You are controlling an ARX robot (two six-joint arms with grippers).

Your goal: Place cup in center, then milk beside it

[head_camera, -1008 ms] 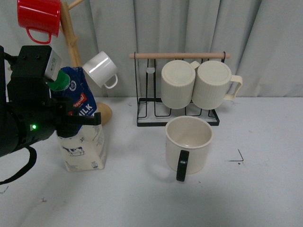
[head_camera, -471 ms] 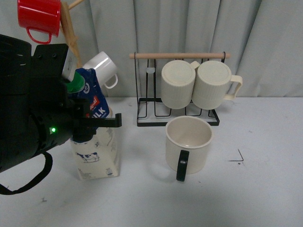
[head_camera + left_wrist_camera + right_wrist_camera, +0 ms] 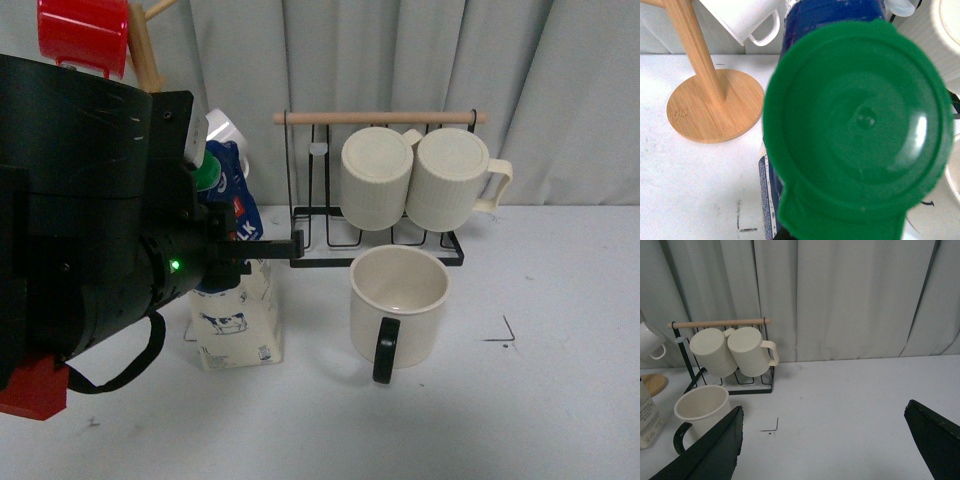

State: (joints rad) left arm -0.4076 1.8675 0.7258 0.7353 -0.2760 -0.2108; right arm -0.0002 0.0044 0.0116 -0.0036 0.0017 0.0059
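Note:
The cup [image 3: 398,300], a wide cream mug with a black handle toward me, stands on the white table in front of the wire rack. The milk [image 3: 238,322] is upright to the left of the cup, with a clear gap between them. My left gripper [image 3: 242,250] is shut on the milk's blue upper part. I cannot tell whether the milk's base touches the table. In the left wrist view the green cap [image 3: 860,125] fills most of the picture. My right gripper [image 3: 822,445] is open and empty, to the right of the cup [image 3: 702,407]. It does not show in the front view.
A black wire rack [image 3: 310,255] with a wooden bar holds two ribbed cream mugs [image 3: 420,180] behind the cup. A wooden mug tree [image 3: 715,105] with a red mug [image 3: 85,35] and a small white mug [image 3: 745,17] stands at the back left. A black corner mark [image 3: 505,335] lies right of the cup.
My left gripper has carried the milk to the right, closer to the cup. The cup and rack have not moved.

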